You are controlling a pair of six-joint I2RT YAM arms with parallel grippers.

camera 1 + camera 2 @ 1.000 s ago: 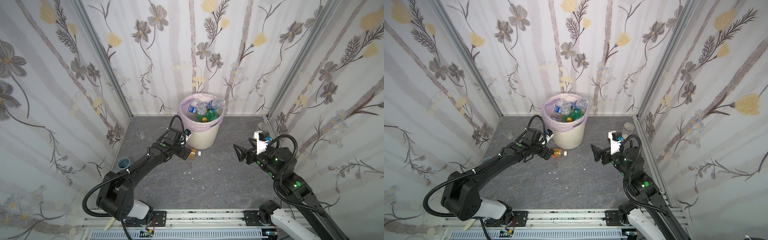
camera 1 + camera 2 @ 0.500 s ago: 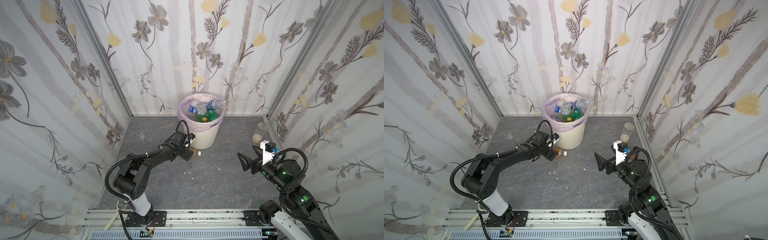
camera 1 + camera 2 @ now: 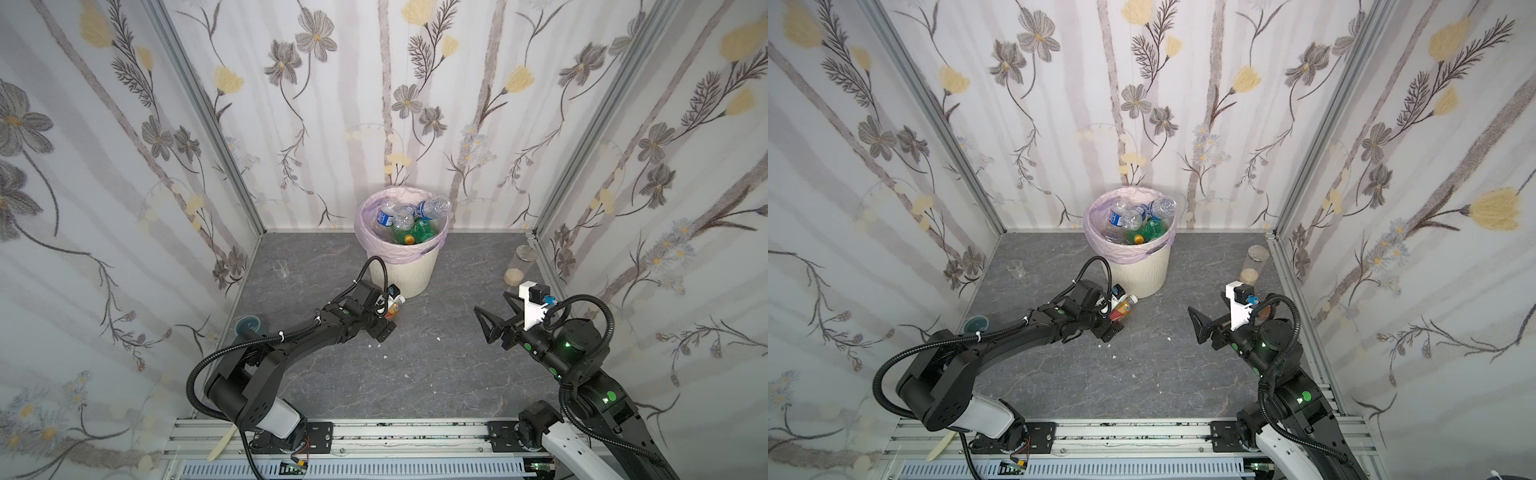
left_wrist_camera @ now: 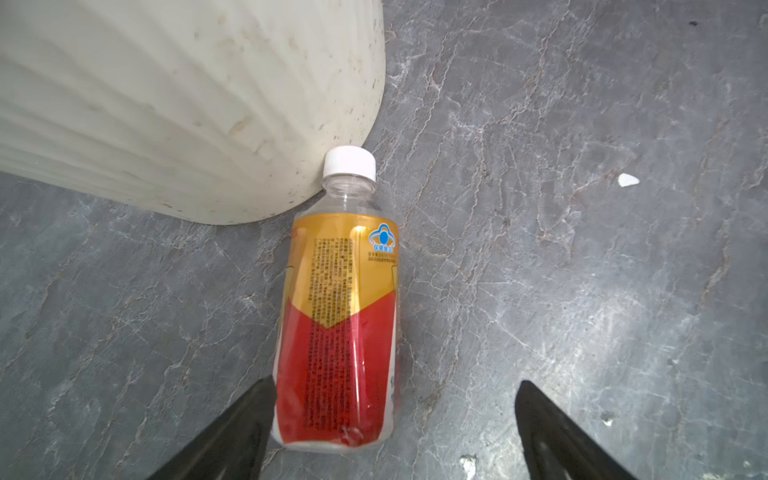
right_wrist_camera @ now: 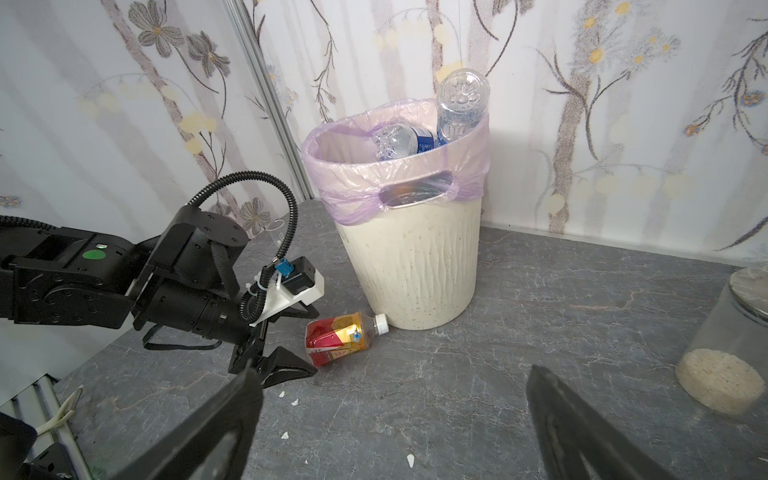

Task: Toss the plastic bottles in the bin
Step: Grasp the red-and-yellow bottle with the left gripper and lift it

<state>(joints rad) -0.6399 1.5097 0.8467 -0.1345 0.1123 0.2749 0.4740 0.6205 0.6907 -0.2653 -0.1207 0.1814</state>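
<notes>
Bottle point(image 3: 1123, 309), red-yellow label, lies on floor at bin's 7 o'clock, white cap touching bin point(image 3: 1142, 274) foot. Left gripper point(image 4: 397, 384) low over bottle's base end, claw spread wide, one finger right against it, not pinching. Bin packed with clear and green bottles point(image 3: 1133, 220). Right gripper point(image 5: 392, 374) at bin's 4 o'clock, well apart, claw spread, empty. Jar point(image 3: 1252, 266) at bin's 3 o'clock.

Floral-papered walls point(image 3: 374, 104) enclose a grey, veined, seemingly stone floor point(image 3: 436, 374).
</notes>
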